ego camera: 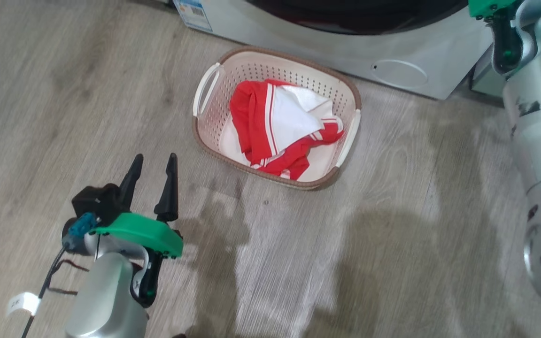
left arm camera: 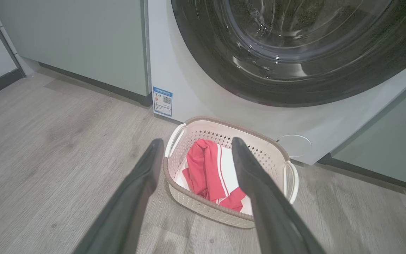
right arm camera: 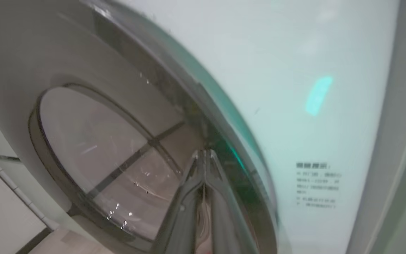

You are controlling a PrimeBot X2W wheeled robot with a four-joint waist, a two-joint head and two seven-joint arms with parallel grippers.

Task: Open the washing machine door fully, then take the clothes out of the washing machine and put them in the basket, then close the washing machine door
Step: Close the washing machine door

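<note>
The right claw (right arm camera: 204, 153), pinched shut, is set at the rim of the washing machine door (right arm camera: 100, 158). On that glossy curve a slip could be caused and the latch left uncaught. The left claw (ego camera: 155, 157) is held spread near the basket (ego camera: 289, 54), where the clothes (ego camera: 275, 126) lie.

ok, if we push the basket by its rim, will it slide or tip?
Probably slides: the basket is low, wide and sits flat on the smooth floor. Likely light, being perforated plastic holding just the clothes. A push near one corner may well swivel it rather than move it straight.
</note>
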